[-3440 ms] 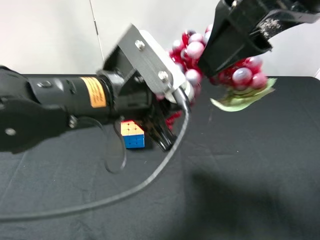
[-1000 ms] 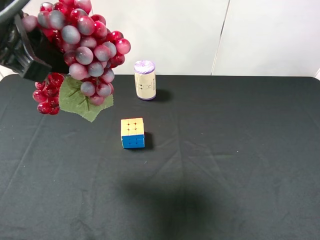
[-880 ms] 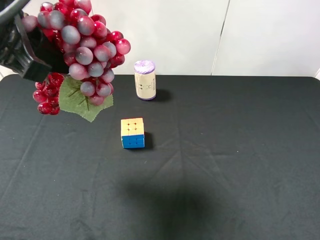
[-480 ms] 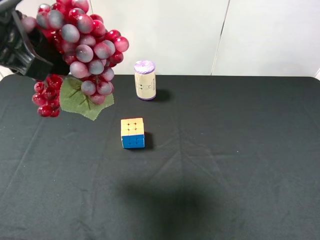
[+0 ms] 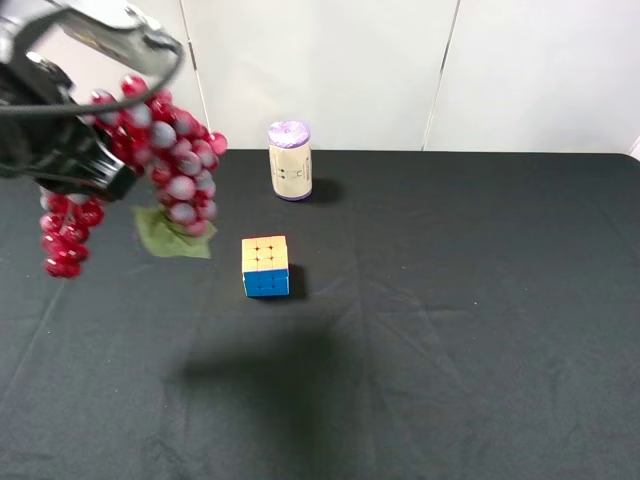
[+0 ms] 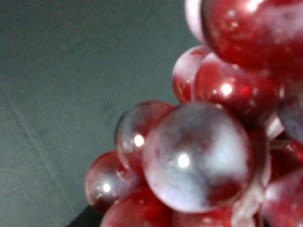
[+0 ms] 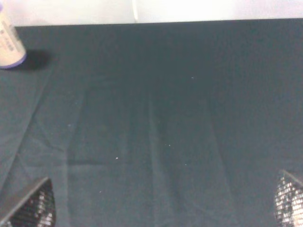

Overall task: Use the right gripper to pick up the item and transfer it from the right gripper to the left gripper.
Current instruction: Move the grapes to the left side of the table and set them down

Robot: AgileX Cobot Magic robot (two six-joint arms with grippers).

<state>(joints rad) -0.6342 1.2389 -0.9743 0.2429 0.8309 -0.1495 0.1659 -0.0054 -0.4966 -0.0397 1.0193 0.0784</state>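
Exterior high view: over the black table's left side the left gripper hangs raised, clamped on the grape bunch, which dangles clear of it; the right wrist view shows jaws spread wide, gripping nothing

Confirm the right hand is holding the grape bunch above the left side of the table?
No, the left hand holds the grape bunch above the left side of the table, as the exterior high view shows; the right wrist view shows the right hand empty.
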